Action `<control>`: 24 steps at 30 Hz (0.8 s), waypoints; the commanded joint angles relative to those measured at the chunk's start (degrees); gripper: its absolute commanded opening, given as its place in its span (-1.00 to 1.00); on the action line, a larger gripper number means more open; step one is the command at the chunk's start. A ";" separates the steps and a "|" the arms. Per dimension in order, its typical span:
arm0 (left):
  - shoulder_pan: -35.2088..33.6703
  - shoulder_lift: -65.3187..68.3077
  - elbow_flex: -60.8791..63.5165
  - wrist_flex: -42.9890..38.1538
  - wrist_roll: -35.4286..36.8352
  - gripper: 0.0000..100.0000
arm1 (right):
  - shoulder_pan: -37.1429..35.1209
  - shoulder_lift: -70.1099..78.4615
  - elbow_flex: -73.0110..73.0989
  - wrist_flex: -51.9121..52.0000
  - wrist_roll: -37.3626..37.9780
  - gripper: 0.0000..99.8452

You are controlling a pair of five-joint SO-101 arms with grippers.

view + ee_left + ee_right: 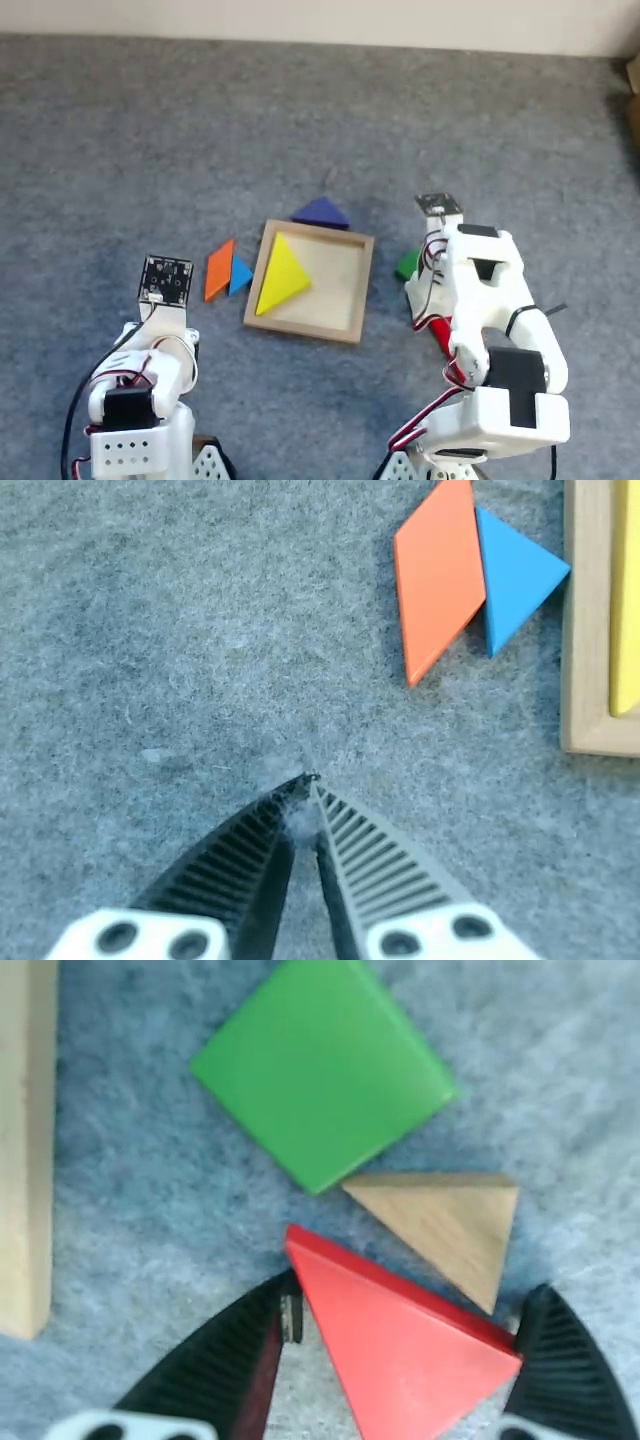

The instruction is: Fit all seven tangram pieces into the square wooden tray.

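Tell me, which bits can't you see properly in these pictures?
High view: the right arm covers most of the green square and the red triangle.
Left wrist view: the picture's edge cuts off the wooden tray, leaving just a sliver of the yellow triangle.
Right wrist view: the picture's edge cuts off one corner of the red triangle.

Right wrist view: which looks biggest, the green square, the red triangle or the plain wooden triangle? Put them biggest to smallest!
1. green square, looks biggest.
2. red triangle, but the picture's edge cuts part of it off, so its place is less sure.
3. wooden triangle, clearly smallest.
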 commanded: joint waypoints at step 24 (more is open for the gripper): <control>-0.04 -0.04 0.40 0.18 -0.18 -0.99 | 3.91 -15.16 11.74 0.22 -0.88 -0.37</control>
